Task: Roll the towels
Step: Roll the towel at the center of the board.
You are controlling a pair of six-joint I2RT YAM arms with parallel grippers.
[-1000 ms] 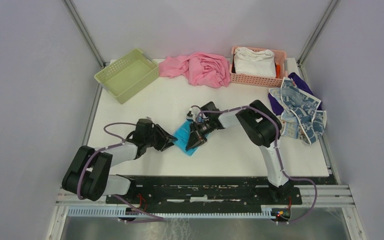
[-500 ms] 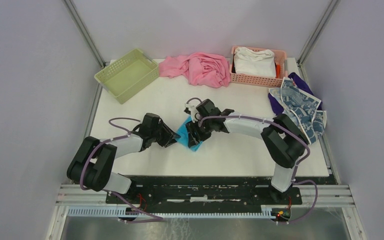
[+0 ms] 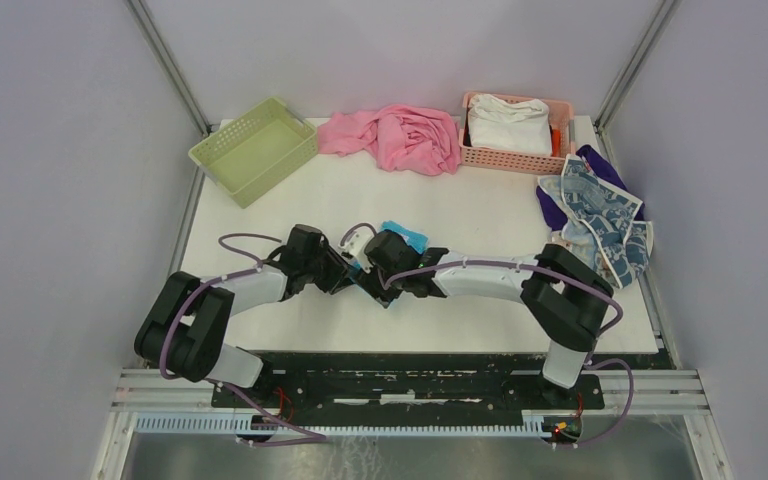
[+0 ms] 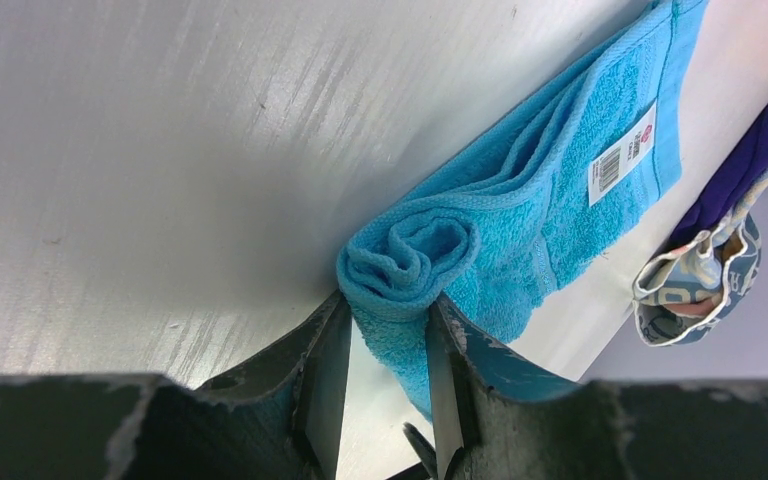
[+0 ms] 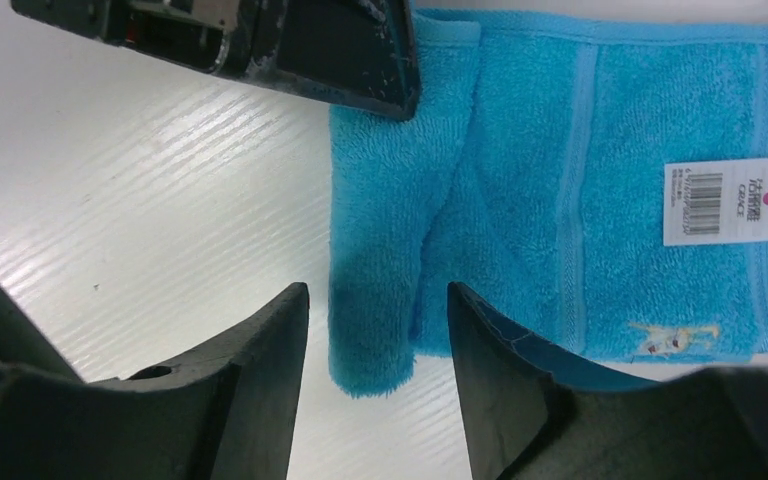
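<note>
The bright blue towel [image 4: 560, 170] lies on the white table, its near end rolled into a tight coil [image 4: 410, 255]. My left gripper [image 4: 390, 305] is shut on that coil, one finger on each side. In the top view the left gripper [image 3: 345, 277] meets the right gripper [image 3: 372, 283] at the towel [image 3: 406, 238]. My right gripper [image 5: 376, 300] is open and straddles the other end of the roll [image 5: 375, 330] without touching it. The white towel with dark blue print [image 3: 600, 215] lies crumpled at the right edge. I cannot pick out a cream lettered towel.
A purple cloth [image 3: 552, 212] lies under the printed towel. A large pink cloth [image 3: 400, 135] lies at the back middle. A pink basket [image 3: 560, 160] holds a white cloth [image 3: 508, 122]. A green basket [image 3: 255, 148] stands at the back left.
My right gripper has turned, almost in place, beside the left gripper. The left gripper shifted slightly away and keeps its hold.
</note>
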